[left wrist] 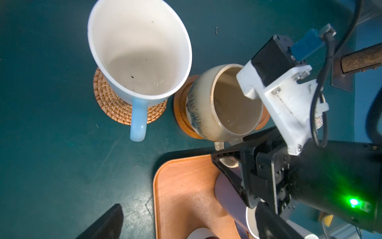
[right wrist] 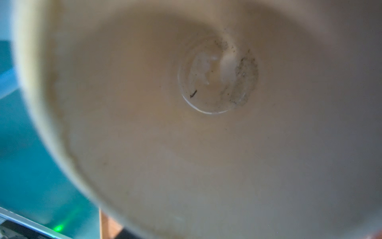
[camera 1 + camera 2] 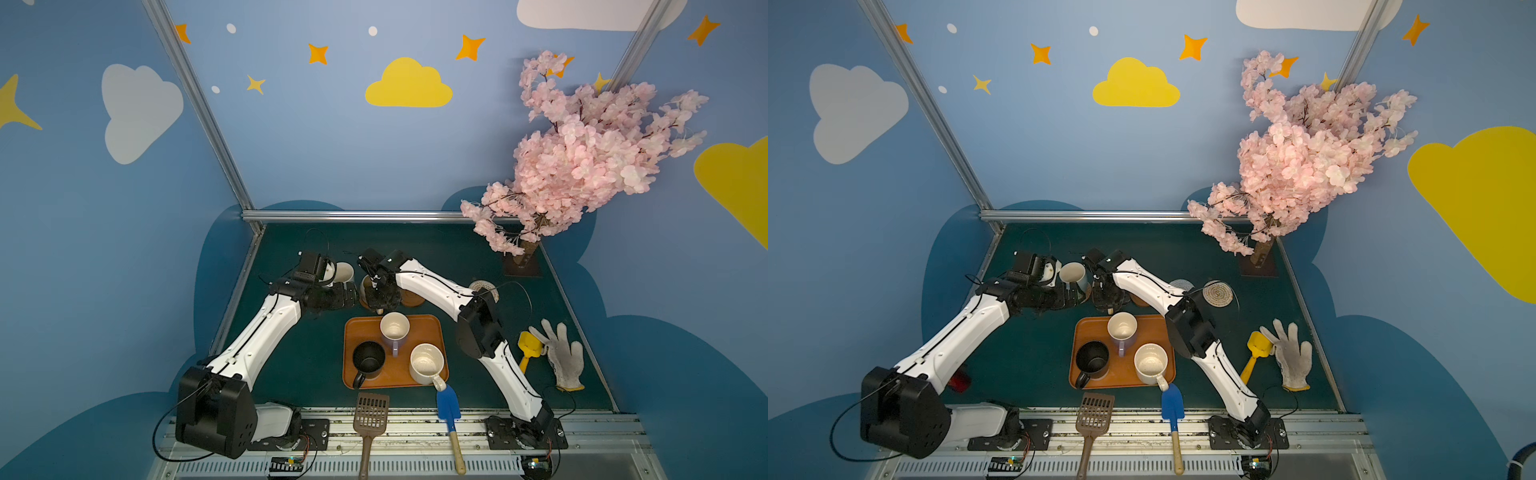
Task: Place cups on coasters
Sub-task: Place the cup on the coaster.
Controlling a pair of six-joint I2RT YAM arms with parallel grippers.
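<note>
Three mugs (image 3: 395, 326) on orange tray (image 3: 395, 374)

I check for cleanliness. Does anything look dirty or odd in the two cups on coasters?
Yes: the tan mug has dark gritty residue on its inner bottom; the light blue mug holds a few dark specks.

One mug (image 1: 138, 58) sits on the woven coaster (image 1: 107, 103), a rounded mug (image 1: 198, 115) on the wooden coaster (image 1: 178, 112) beside it, behind the tray (image 1: 182, 186).
</note>
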